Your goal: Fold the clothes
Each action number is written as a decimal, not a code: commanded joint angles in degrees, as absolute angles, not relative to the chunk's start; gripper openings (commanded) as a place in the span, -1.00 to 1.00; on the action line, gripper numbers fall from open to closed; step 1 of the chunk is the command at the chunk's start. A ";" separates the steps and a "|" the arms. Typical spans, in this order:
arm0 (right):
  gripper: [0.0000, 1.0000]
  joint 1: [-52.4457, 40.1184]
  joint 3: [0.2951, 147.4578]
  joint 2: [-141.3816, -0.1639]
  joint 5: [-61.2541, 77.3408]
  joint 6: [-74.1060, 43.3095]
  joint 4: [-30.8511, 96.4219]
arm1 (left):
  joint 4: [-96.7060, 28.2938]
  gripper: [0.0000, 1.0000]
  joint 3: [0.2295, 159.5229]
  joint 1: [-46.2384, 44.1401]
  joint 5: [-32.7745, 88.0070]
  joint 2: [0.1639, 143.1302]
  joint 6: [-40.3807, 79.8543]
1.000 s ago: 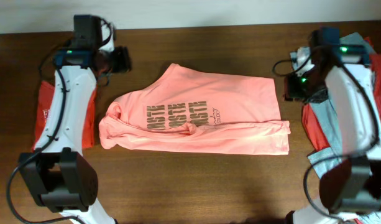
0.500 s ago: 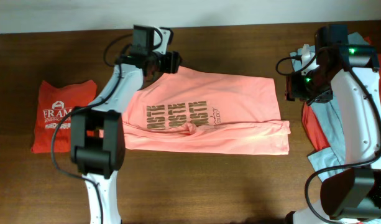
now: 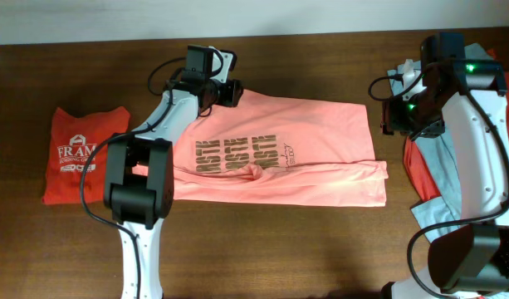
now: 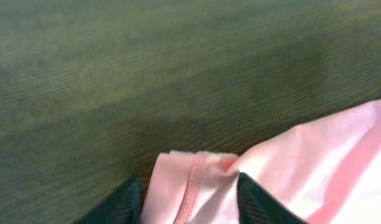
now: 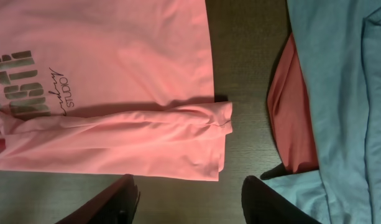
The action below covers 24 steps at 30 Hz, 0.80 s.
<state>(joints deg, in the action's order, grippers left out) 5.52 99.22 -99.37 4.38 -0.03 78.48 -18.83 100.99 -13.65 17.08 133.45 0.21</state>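
The salmon-pink T-shirt (image 3: 304, 158) lies partly folded across the middle of the table, its dark print facing up. My left gripper (image 3: 229, 91) is at the shirt's top left edge. In the left wrist view its open fingers (image 4: 187, 193) straddle a hemmed corner of the pink fabric (image 4: 314, 162). My right gripper (image 3: 393, 116) hovers open and empty just off the shirt's right end. In the right wrist view the fingers (image 5: 187, 199) are over bare table below the folded sleeve (image 5: 115, 62).
An orange-red folded shirt with white "FRAM" lettering (image 3: 80, 162) lies at the far left. A light grey-blue shirt (image 5: 339, 93) lies over a red one (image 5: 293, 118) at the right edge, under my right arm. The table's far edge meets a white wall.
My left arm has swung from the far left to the pink shirt's top left edge, uncovering the FRAM shirt. The right arm has barely moved.
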 commanded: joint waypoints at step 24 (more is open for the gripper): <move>0.51 5.08 99.66 -123.11 24.38 2.55 45.08 | -55.64 -0.97 104.31 -13.74 20.21 128.35 4.91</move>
